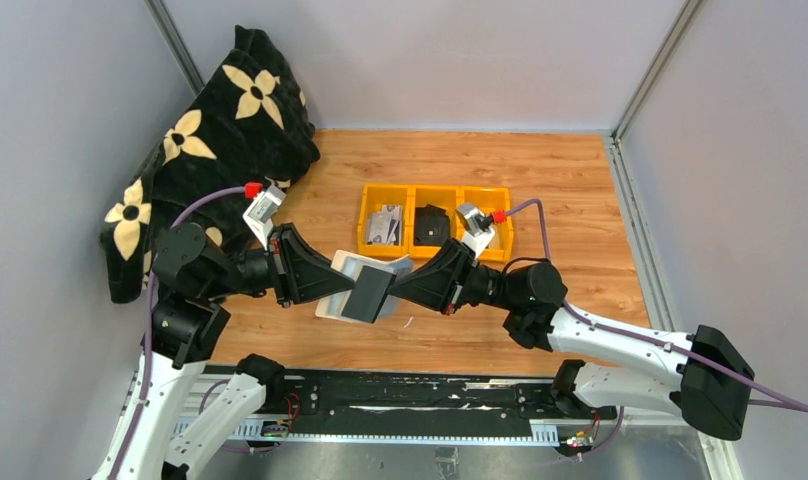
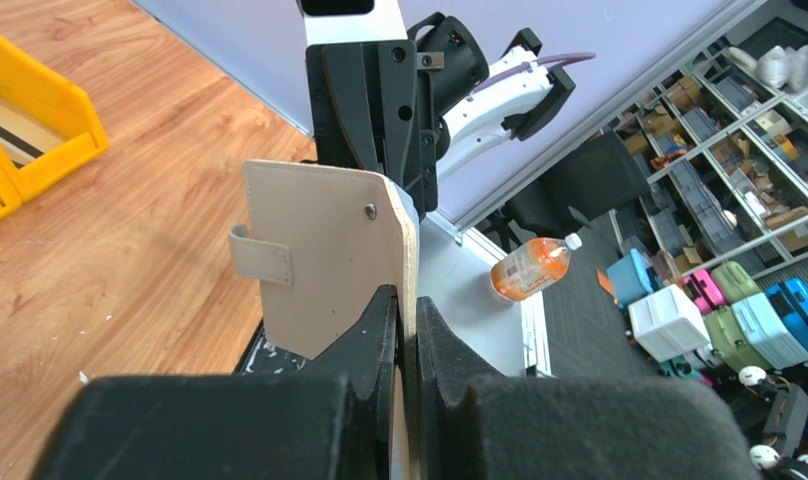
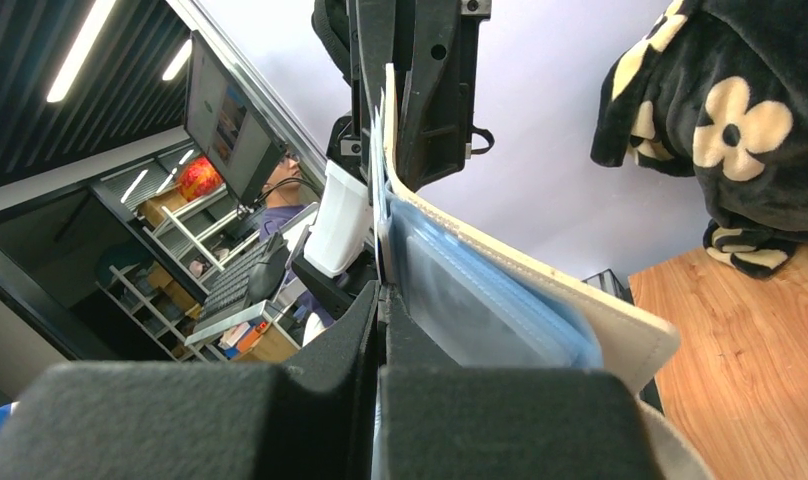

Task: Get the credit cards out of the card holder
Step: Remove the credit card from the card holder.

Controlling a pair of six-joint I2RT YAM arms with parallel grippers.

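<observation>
Extraction step: left gripper pinches the card holder, right gripper the dark card in it; next I'd draw the right toward four o'clock.

Bins centre-back: cards in left compartment, black item in middle; card holder before bins; blanket back-left.

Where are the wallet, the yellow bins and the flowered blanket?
wallet (image 2: 320, 260): left wrist view, beige outer face.
yellow bins (image 1: 435, 187): top view, back rim.
flowered blanket (image 1: 235, 130): top view, black cloth between flowers.

card holder pockets blurred, bin contents too small
</observation>
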